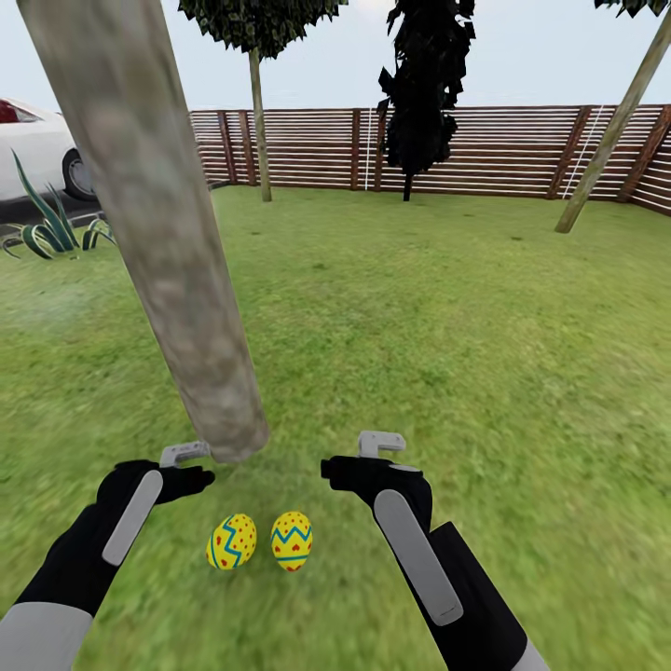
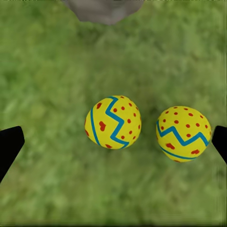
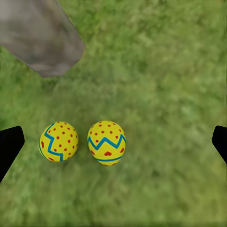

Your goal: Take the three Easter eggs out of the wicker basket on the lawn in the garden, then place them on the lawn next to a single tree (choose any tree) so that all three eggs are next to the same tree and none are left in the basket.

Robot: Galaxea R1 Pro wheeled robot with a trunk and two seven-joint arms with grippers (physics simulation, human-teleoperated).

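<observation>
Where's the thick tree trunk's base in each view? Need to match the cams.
Head view: tree trunk leans from upper left, its base meeting the grass left of centre, just beyond the two eggs.
Left wrist view: only the base, at the top edge.
Right wrist view: base in the upper-left corner.
Shared landmark: the pair of eggs on the grass beside the base.

two easter eggs (image 1: 231, 541) (image 1: 292, 540) (yellow, blue zigzags, red marks) lie side by side on the lawn (image 1: 447, 354) near the tree (image 1: 158, 224).
</observation>
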